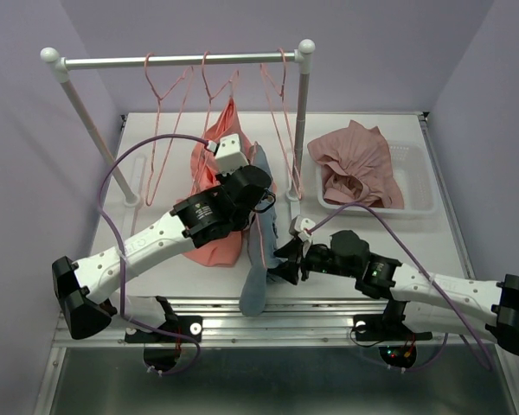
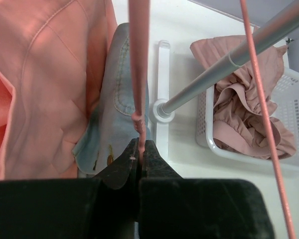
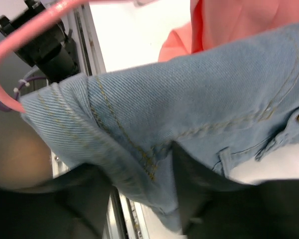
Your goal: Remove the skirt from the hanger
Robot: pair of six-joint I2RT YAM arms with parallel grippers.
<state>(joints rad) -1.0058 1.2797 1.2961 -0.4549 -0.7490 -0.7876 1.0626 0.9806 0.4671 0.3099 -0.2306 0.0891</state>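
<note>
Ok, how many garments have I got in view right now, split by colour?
Salmon-coral, the garment on the rail: 1
Light blue, the denim garment: 1
Mauve-pink, the ruffled garment lying in the white basket: 1
Total: 3 garments

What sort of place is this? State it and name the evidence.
Probably a robot-lab test cell: plain lavender walls boxing in a white table, a small clothes rail with pink hangers, and two robot arms bolted at its edge.
</note>
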